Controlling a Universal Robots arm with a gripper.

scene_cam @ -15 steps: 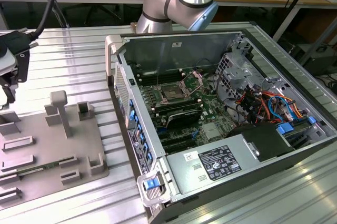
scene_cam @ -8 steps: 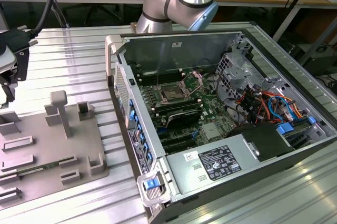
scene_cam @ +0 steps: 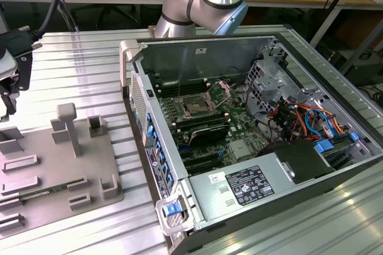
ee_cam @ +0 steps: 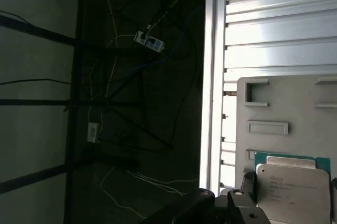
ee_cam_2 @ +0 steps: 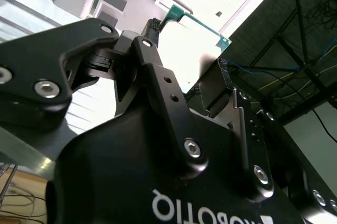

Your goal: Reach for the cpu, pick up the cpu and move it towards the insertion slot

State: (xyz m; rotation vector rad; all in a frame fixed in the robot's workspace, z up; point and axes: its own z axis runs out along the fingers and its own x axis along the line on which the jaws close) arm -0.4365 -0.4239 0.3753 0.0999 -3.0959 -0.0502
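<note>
In the second wrist view, your black two-fingered tool [ee_cam_2: 185, 46] is narrowed onto the thin square cpu [ee_cam_2: 197, 37], which has a silvery top and a green rim. One of its fingers [ee_cam_2: 152, 27] presses each opposite edge. Both wrist views show the cpu over the flat grey plastic tray [scene_cam: 54, 174] on the ribbed aluminium desk [scene_cam: 78, 57]; you cannot tell whether it is lifted clear. In the exterior view, the dark square insertion slot [scene_cam: 196, 106] with its silver frame lies well apart from the tray, toward 3 o'clock, inside the open computer case [scene_cam: 197, 57].

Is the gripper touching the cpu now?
Cannot tell. In the second wrist view the gripper overlaps the cpu, but neither contact nor gap shows plainly.
</note>
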